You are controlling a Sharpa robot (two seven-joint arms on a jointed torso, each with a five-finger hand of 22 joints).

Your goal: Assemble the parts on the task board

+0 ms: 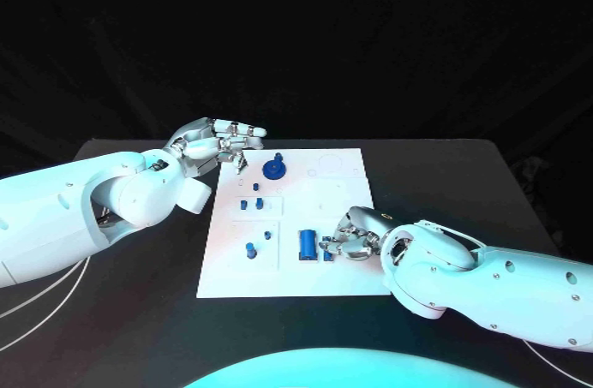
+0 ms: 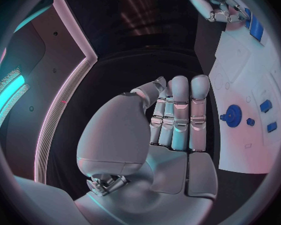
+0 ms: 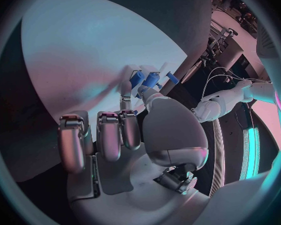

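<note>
Right hand [image 1: 350,236] on the white task board [image 1: 291,281], black table [image 1: 136,319]

The task board [image 1: 294,272] is a smooth matt white plate. The parts [image 1: 307,243] look like glossy blue plastic. The worktop [image 1: 148,319] is matt black. Both arms have glossy white shells; fingers [image 2: 180,115] are brushed silver metal.
</note>
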